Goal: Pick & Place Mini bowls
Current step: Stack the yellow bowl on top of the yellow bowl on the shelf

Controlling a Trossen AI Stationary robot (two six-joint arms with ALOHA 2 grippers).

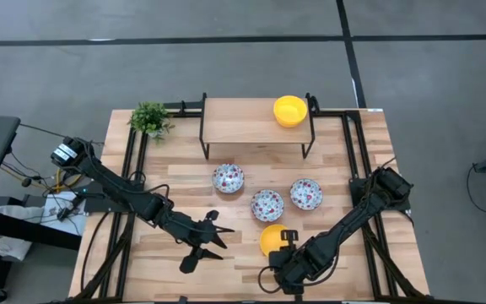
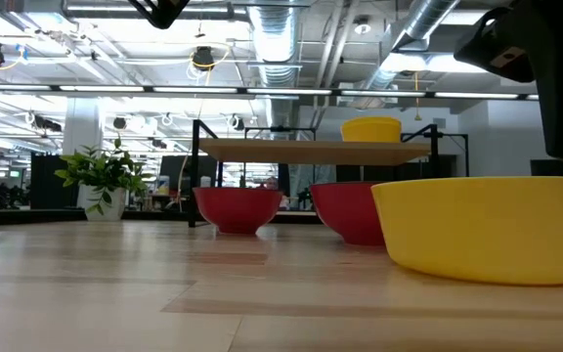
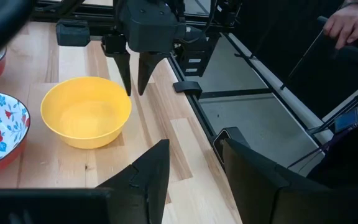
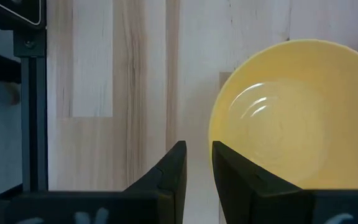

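Note:
A yellow mini bowl (image 1: 270,239) (image 4: 278,118) (image 3: 86,112) (image 2: 487,230) sits upright on the table near its near edge. My right gripper (image 1: 287,240) (image 4: 197,152) points down at this bowl's rim with a narrow gap between its fingers. Another yellow bowl (image 1: 289,110) (image 2: 371,129) stands on the wooden shelf. Three floral bowls (image 1: 228,178) (image 1: 267,205) (image 1: 306,194), red outside, rest mid-table. My left gripper (image 1: 207,236) (image 3: 194,177) is open, hovering left of the near yellow bowl and touching nothing. My right gripper comes from above, pointing down, at the near yellow bowl's rim (image 4: 211,134) on its side toward the table's near edge. One finger (image 4: 229,165) covers the rim and the other (image 4: 176,165) stands outside over bare wood. Whether either touches the bowl, I cannot tell. The bowl sits flat on the table.
A small green potted plant (image 1: 150,118) (image 2: 101,176) stands at the far left corner. The shelf (image 1: 256,122) on black legs spans the far middle. Black rails (image 1: 369,245) run along both table sides. A person's hand (image 3: 347,22) shows beyond the table.

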